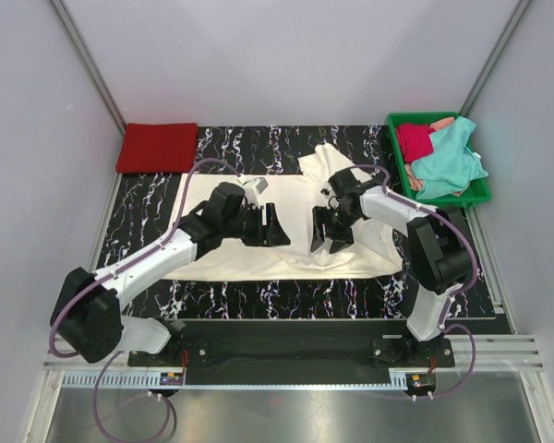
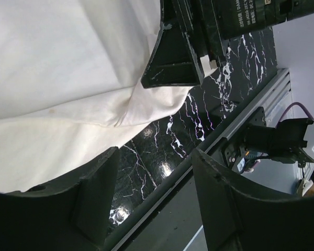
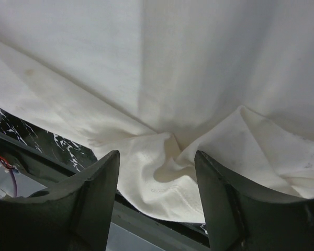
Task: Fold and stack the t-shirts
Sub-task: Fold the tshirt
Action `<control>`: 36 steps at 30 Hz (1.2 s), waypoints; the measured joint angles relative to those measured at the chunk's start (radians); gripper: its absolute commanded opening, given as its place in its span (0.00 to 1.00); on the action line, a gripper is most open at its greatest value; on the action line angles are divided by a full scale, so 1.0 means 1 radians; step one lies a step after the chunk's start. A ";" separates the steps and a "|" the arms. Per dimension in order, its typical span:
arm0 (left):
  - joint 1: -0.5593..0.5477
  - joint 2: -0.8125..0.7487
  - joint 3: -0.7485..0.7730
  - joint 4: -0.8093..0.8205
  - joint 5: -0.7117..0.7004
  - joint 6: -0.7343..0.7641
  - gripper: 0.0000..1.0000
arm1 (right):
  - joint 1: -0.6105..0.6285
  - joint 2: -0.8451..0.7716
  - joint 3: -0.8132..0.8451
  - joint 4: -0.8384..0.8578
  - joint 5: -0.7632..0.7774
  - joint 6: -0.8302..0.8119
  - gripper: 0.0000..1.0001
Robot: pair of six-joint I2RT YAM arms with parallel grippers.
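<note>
The large cream-white t-shirt (image 1: 286, 254) lies spread on the black marble mat, rumpled near its upper right. My left gripper (image 1: 275, 226) is open and empty over the shirt's middle. My right gripper (image 1: 325, 231) is open and empty, facing the left one, just above a puckered fold of the shirt (image 3: 167, 167). The left wrist view shows the shirt's near hem (image 2: 68, 130) and the right gripper's fingers (image 2: 172, 63) beyond. A folded red t-shirt (image 1: 157, 148) lies at the mat's back left. The teal t-shirt (image 1: 448, 166) and the crimson t-shirt (image 1: 414, 140) are heaped in the green tray (image 1: 480, 191).
The green tray stands at the back right beside the mat. The mat (image 1: 138, 212) is bordered by a metal rail (image 1: 295, 346) at the near edge, where both arm bases are bolted. White walls enclose the cell on three sides.
</note>
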 measured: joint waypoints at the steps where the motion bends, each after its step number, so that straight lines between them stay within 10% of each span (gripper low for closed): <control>1: 0.000 -0.015 -0.010 -0.001 -0.009 -0.005 0.62 | 0.000 0.007 0.006 -0.001 0.004 -0.010 0.66; 22: 0.002 -0.002 -0.042 -0.034 -0.040 -0.011 0.67 | 0.050 -0.345 -0.216 -0.024 -0.253 0.064 0.52; 33: -0.228 0.270 0.248 -0.140 -0.150 0.082 0.73 | -0.127 -0.433 -0.228 -0.081 -0.180 0.242 0.69; 36: -0.332 0.309 0.316 -0.189 -0.262 0.155 0.60 | -0.222 -0.467 -0.243 -0.115 -0.092 0.302 0.61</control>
